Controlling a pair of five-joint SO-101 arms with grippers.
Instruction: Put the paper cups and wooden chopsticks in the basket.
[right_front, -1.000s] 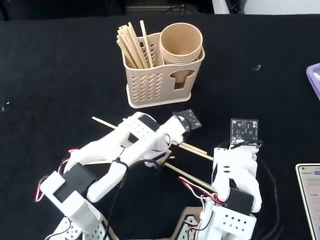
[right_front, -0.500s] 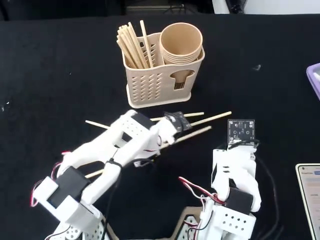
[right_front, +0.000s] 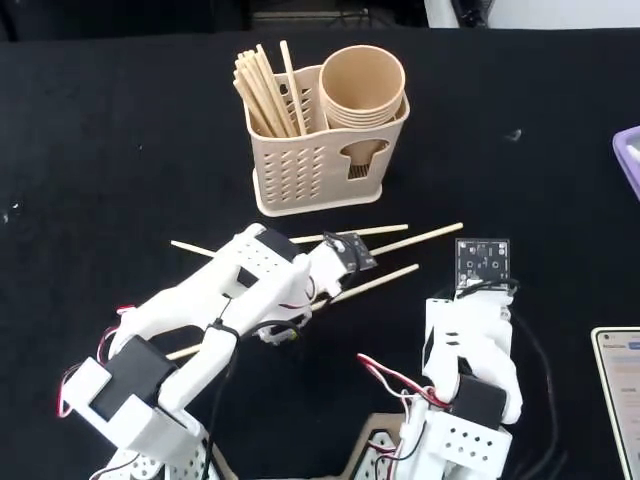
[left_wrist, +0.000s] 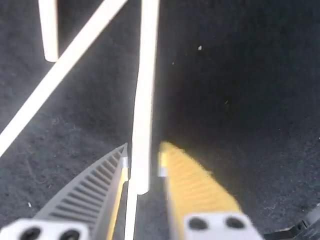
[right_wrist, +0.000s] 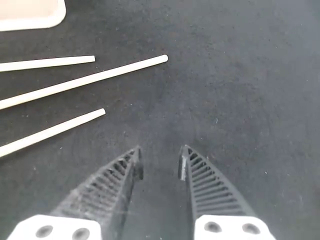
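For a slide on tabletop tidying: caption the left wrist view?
Left gripper, open, brackets one wooden chopstick on the black table, other chopsticks alongside.

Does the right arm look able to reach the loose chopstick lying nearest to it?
Probably yes. The right end effector is open and empty, and only bare table lies between it and the nearest chopstick, whose tip sits ahead and off to one side.
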